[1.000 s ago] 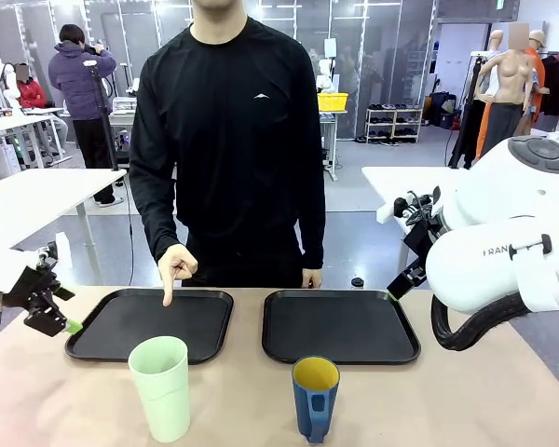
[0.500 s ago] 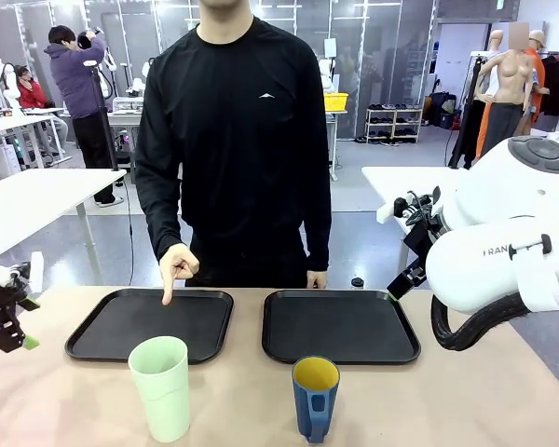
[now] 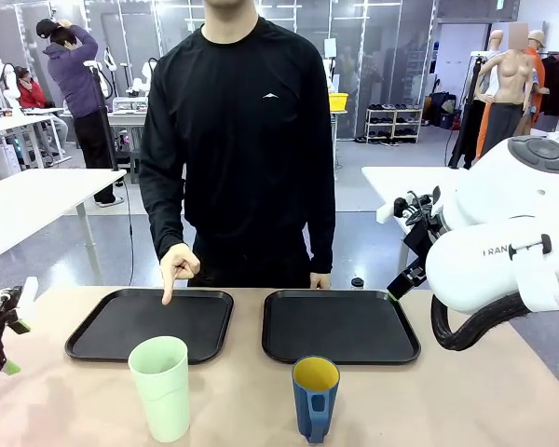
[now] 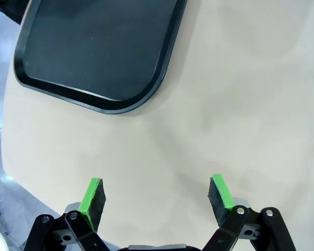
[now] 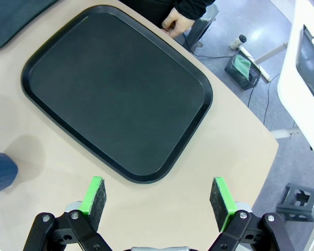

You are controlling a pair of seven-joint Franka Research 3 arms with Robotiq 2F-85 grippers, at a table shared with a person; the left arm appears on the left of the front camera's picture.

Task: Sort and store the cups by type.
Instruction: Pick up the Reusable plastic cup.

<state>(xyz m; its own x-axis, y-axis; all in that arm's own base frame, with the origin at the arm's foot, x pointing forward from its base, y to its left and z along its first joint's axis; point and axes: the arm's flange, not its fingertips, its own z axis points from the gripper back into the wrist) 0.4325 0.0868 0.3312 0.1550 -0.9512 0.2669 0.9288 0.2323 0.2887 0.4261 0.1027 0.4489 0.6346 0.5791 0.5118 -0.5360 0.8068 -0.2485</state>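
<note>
Fingers [image 4: 92, 201] of left gripper [image 4: 157, 197] apart, empty; blue mug [image 5: 0, 172] cut off.

The left hand [image 4: 157, 191] hangs low at the front view's 8 o'clock edge, tilted downward. Its green-padded fingers [image 4: 93, 194] are spread wide with nothing between them. The right arm [image 3: 503, 247] comes in at 3 o'clock, its elbow folded. The right hand [image 5: 159, 194] points down, its fingers equally wide and empty.

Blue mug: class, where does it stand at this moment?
In the front view the blue mug stands on the table, just on the robot's side of the right tray and right of the green tumbler.
</note>
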